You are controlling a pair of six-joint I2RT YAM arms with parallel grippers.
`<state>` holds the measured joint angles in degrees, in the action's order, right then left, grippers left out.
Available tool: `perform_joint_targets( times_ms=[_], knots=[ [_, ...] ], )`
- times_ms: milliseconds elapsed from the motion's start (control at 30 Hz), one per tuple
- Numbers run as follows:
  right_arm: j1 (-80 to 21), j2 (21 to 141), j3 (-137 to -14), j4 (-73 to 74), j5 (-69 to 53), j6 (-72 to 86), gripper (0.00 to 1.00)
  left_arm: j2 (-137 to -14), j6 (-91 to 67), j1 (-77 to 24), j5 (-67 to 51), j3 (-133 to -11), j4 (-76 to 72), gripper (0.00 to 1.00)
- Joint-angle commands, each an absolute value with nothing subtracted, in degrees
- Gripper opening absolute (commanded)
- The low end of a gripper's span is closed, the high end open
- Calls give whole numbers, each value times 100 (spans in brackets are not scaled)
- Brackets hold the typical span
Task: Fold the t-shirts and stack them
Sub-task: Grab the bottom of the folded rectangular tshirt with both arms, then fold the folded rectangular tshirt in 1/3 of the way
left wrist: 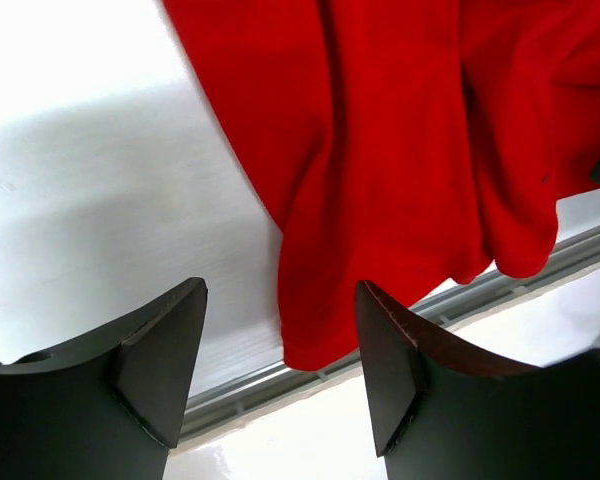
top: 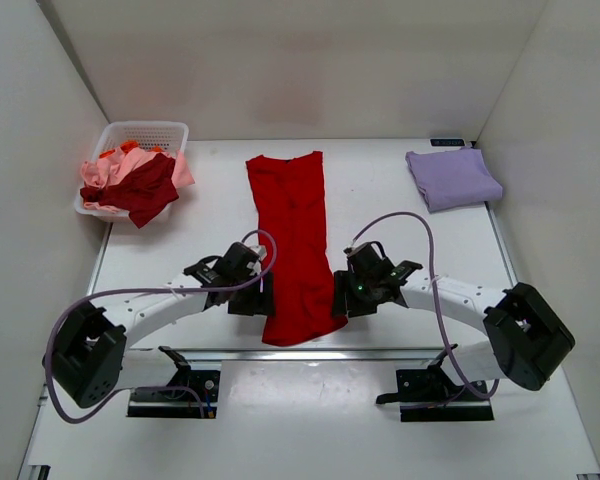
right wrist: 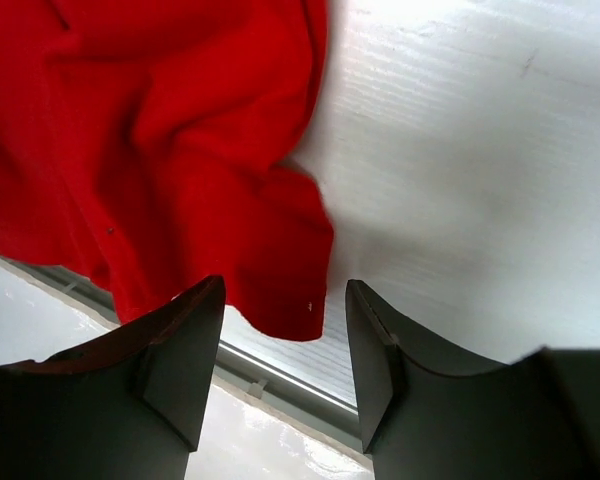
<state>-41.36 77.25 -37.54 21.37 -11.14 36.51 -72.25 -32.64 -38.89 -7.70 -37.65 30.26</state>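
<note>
Leftmost, a white basket [top: 176, 129] at the far corner of the table [top: 210, 200] holds a heap of pink, orange and dark red t-shirts [top: 132, 180], not yet folded. Nearer, the left gripper [top: 252, 296] hangs low at the left side of the bright red t-shirt [top: 295, 235], its jaws parted and holding nothing; the wrist view shows the cloth's near corner lying on the table between the fingers [left wrist: 160, 360]. The red shirt lies as a long narrow strip down the middle, rumpled, its near hem right at the table's metal edge. On its other side the right gripper [top: 348, 294] is likewise spread and empty, the other corner just ahead of its fingers [right wrist: 180, 350]. Far right, a lavender t-shirt [top: 452, 178] sits folded.

Likely trouble: if either pincer pinches only the top layer, the lengthwise fold would open on lifting. Uneven holds would skew the next fold, and the hem could slip over the edge.
</note>
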Motion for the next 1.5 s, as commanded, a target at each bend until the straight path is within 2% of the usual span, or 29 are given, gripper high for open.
perform_joint_targets(
  times_ms=[0,100,233,300,333,367,433,467,500,700,833,967,1133,1467],
  knots=[
    [-4184,7770,-3683,2039,-1195,3805,50,-7022,-3866,-4060,-896,-3472,2699,71],
    [-4192,7778,-3577,1873,-1335,3806,50,-7031,-4174,-4227,-958,-3296,2558,70],
    [-4157,7849,-3524,1802,-1397,3841,46,-7066,-4368,-4394,-1072,-3094,2374,68],
    [-4210,7945,-3507,1845,-1415,3885,28,-7040,-4596,-4403,-1238,-2945,2189,66],
    [-4236,7937,-3498,1863,-1467,3937,8,-7014,-4666,-4490,-1283,-2857,2049,63],
    [-4262,7945,-3463,1846,-1511,3955,0,-7040,-4763,-4500,-1388,-2787,1926,57],
    [-4324,7937,-3436,1819,-1581,4016,0,-7092,-4746,-4596,-1397,-2760,1924,21],
    [-4446,7963,-3393,1880,-1591,4034,0,-7110,-4720,-4640,-1424,-2795,2021,7],
    [-4534,7885,-3462,1959,-1608,4043,0,-7110,-4720,-4649,-1398,-2821,2074,1],
    [-5220,7901,-3647,2399,-1906,4183,1,-6786,-4676,-4746,-1652,-2602,2522,0],
    [-5344,7928,-3998,2776,-1942,4070,0,-6408,-4484,-4396,-1749,-2872,2969,0],
    [-4985,7831,-4647,3233,-1960,3710,0,-6433,-3965,-3615,-1941,-3715,3304,0],
    [-3966,7989,-5439,3507,-2135,3139,0,-7136,-3375,-2832,-2074,-4647,3525,0],
    [-2980,9358,-7109,3700,-2408,2198,0,-8507,-2980,-2057,-2232,-5835,3349,0]
  ],
)
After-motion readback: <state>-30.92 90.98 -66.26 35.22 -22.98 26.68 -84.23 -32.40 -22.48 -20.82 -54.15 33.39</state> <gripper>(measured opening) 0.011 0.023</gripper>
